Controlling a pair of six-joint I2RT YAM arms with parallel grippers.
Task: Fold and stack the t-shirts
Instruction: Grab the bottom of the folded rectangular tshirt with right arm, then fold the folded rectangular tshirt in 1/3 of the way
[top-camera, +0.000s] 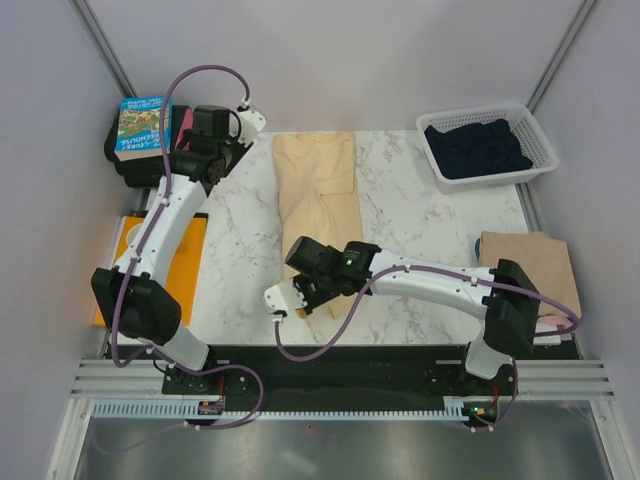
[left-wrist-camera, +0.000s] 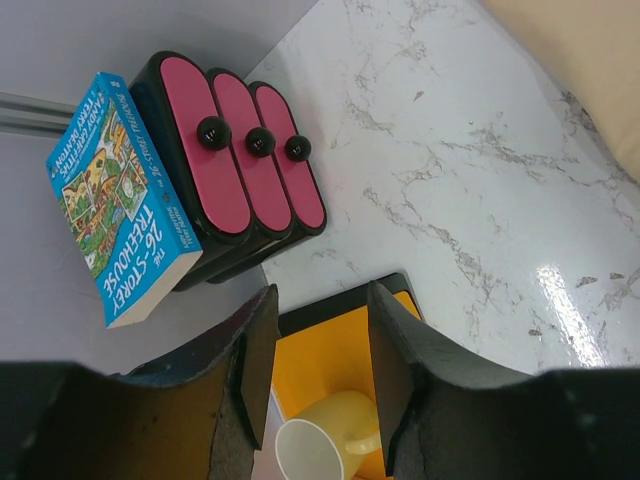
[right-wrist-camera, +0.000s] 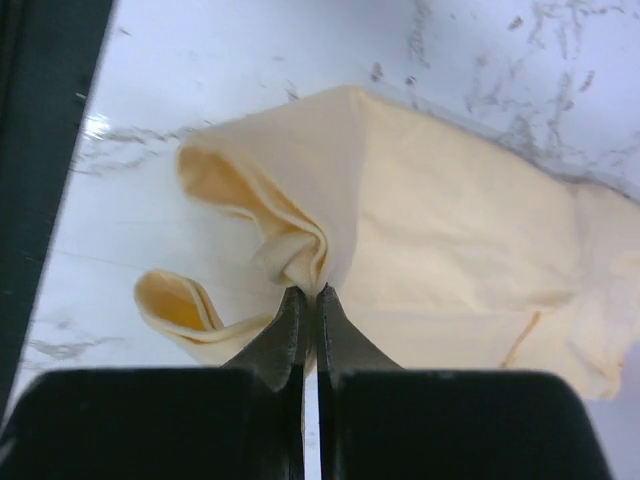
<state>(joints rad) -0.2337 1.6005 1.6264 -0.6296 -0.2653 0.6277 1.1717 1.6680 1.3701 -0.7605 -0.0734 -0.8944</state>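
A pale yellow t-shirt (top-camera: 318, 190) lies as a long strip down the middle of the marble table. Its near end is bunched up, and my right gripper (right-wrist-camera: 308, 292) is shut on a pinched fold of that cloth (right-wrist-camera: 430, 220). From above, the right gripper (top-camera: 300, 298) sits low at the shirt's near edge. My left gripper (left-wrist-camera: 320, 330) stands open and holds nothing, hovering at the back left (top-camera: 205, 150), away from the shirt. A tan t-shirt (top-camera: 530, 258) lies at the right edge. A dark navy t-shirt (top-camera: 478, 148) fills the basket. A pink sliver (top-camera: 548, 325) shows under the right arm.
A white basket (top-camera: 540, 150) stands at the back right. A black drawer unit with pink fronts (left-wrist-camera: 245, 160) and a blue book (left-wrist-camera: 110, 200) are at the back left. An orange sheet (top-camera: 185, 260) lies at the left, with a pale mug (left-wrist-camera: 320, 440) on it.
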